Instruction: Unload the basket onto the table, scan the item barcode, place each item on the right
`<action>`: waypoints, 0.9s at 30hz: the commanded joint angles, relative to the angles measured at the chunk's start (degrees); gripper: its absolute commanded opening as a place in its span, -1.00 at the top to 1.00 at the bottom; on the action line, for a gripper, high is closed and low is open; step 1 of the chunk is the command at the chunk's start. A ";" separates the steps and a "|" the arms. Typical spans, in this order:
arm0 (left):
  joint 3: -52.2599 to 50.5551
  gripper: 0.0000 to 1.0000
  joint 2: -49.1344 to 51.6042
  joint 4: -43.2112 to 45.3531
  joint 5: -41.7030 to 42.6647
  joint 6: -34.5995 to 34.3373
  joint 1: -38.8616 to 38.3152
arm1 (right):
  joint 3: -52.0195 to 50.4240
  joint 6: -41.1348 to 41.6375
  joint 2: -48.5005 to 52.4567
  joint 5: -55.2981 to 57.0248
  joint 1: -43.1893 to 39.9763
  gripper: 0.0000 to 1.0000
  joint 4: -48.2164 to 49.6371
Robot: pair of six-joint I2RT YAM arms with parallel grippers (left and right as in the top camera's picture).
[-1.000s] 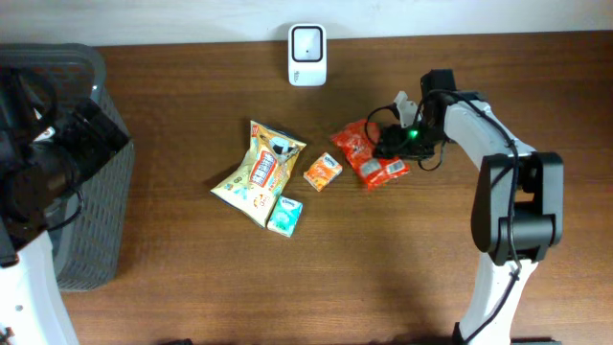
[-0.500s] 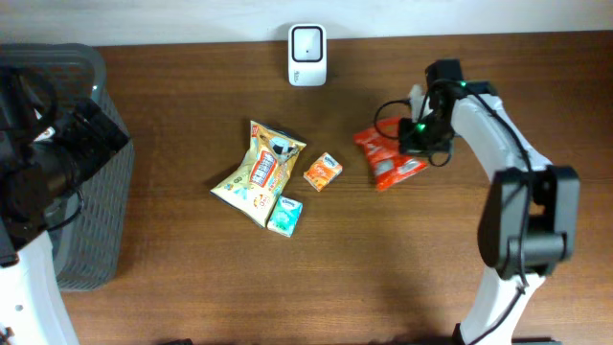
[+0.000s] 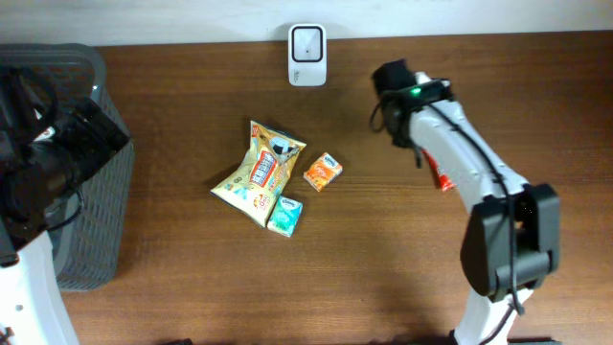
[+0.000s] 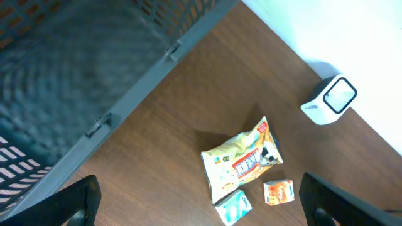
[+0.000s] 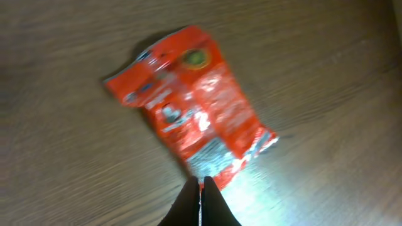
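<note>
My right gripper (image 5: 201, 183) is shut, its fingertips empty above a red snack packet (image 5: 195, 113), which lies on the wooden table. From overhead the right arm hides most of that packet; only a red sliver (image 3: 442, 178) shows beside the forearm. The white barcode scanner (image 3: 306, 55) stands at the table's back edge, left of the right wrist, and shows in the left wrist view too (image 4: 331, 99). My left gripper (image 4: 201, 202) stands wide open and empty, high over the table's left side.
A yellow snack bag (image 3: 259, 172), a small orange box (image 3: 323, 172) and a teal box (image 3: 284, 216) lie mid-table. A grey mesh basket (image 3: 96, 220) sits at the left edge under the left arm.
The right gripper closed on the red packet and shifted it to the right on the table. The arm swung up and left, and now covers the packet from overhead. The left arm stayed still.
</note>
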 commanded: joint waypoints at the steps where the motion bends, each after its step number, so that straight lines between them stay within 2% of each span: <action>1: -0.02 -0.98 -0.09 0.07 0.22 -0.52 0.31 | -0.37 -3.32 0.94 -4.09 -1.14 0.78 1.81; 3: -0.02 -0.98 -0.09 0.07 0.22 -0.52 0.31 | -0.39 -17.31 0.96 -14.38 -2.78 0.43 4.04; 4: -0.02 -0.98 -0.09 0.07 0.22 -0.52 0.31 | -0.46 -22.29 1.16 -17.99 -3.65 0.10 4.15; 7: -0.02 -0.98 -0.09 0.07 0.22 -0.52 0.31 | -1.60 -24.28 1.18 -17.42 -5.38 -0.57 3.65; 10: -0.02 -0.99 -0.09 0.07 0.22 -0.52 0.31 | -3.91 -24.33 1.18 -16.41 -6.67 -0.86 4.76; 17: -0.02 -0.98 -0.09 0.07 0.22 -0.52 0.31 | -12.81 -27.30 2.40 -15.08 -11.80 -0.89 15.32; 25: -0.02 -0.98 -0.09 0.07 0.22 -0.52 0.31 | -13.66 -27.28 4.94 -18.80 -16.11 -0.83 18.91; 26: -0.02 -0.98 -0.09 0.07 0.22 -0.52 0.31 | -13.66 -27.28 5.38 -18.82 -16.09 -0.79 18.97; 27: -0.02 -0.98 -0.09 0.07 0.22 -0.52 0.31 | -13.66 -27.26 5.60 -18.82 -16.06 -0.60 18.99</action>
